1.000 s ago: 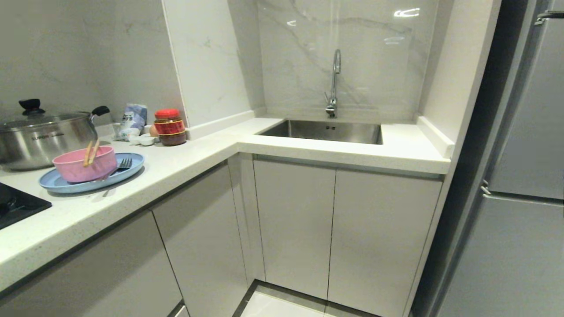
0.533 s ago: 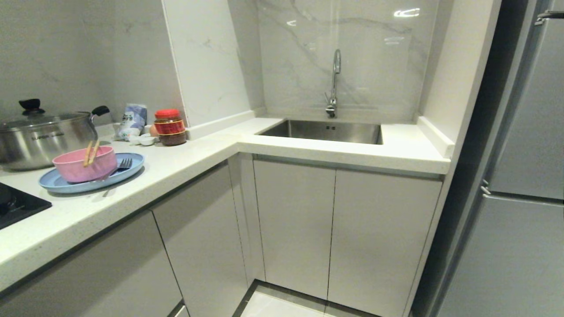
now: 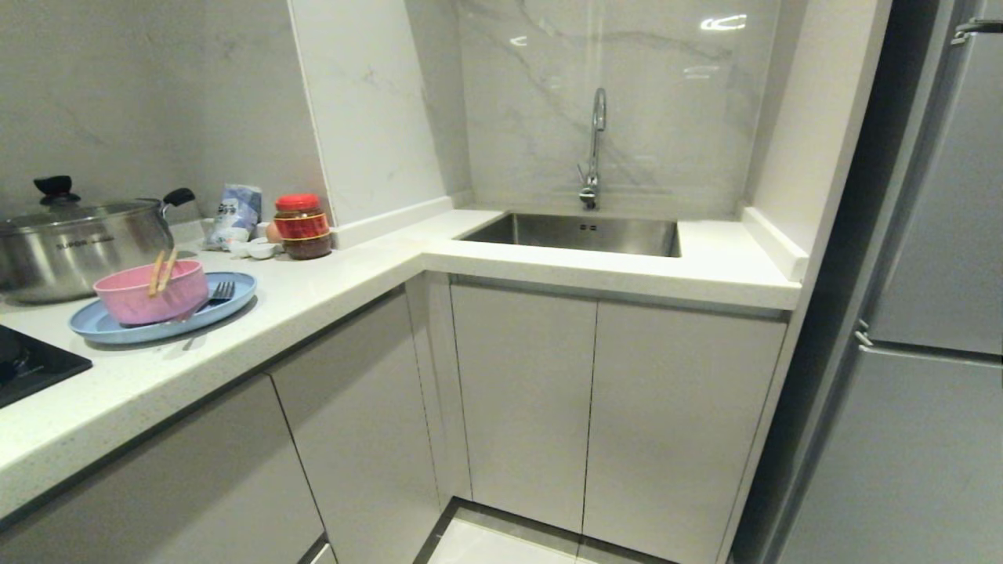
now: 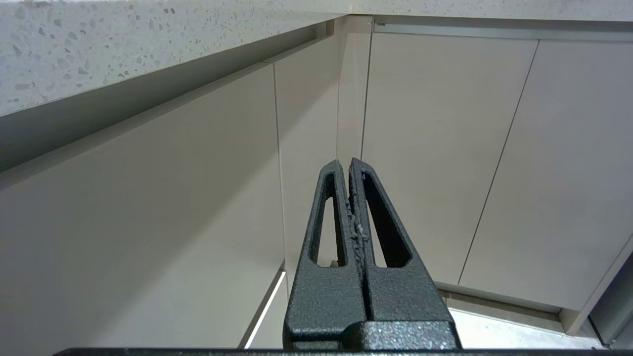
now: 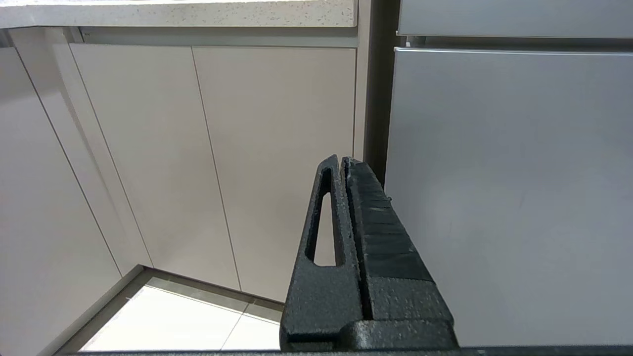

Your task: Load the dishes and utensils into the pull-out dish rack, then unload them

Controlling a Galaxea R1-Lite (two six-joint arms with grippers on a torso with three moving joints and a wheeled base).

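On the left counter lies a light-blue plate [image 3: 227,301] with a pink bowl [image 3: 149,294] standing on it. A pair of wooden chopsticks [image 3: 161,272] leans in the bowl, and a silver fork [image 3: 217,294] rests on the plate beside it. The pull-out dish rack is out of view; only shut cabinet fronts show. Neither arm appears in the head view. My left gripper [image 4: 345,163] is shut and empty, low down before the corner cabinets. Also shut and empty, my right gripper [image 5: 340,160] hangs before the cabinet next to the fridge.
A lidded steel pot [image 3: 78,243] stands behind the plate, with a red-lidded jar [image 3: 302,227] and a small bag [image 3: 235,213] further along. A sink [image 3: 580,233] with a tap [image 3: 593,149] lies ahead. A grey fridge [image 3: 925,313] fills the right. A black hob [image 3: 31,364] is at far left.
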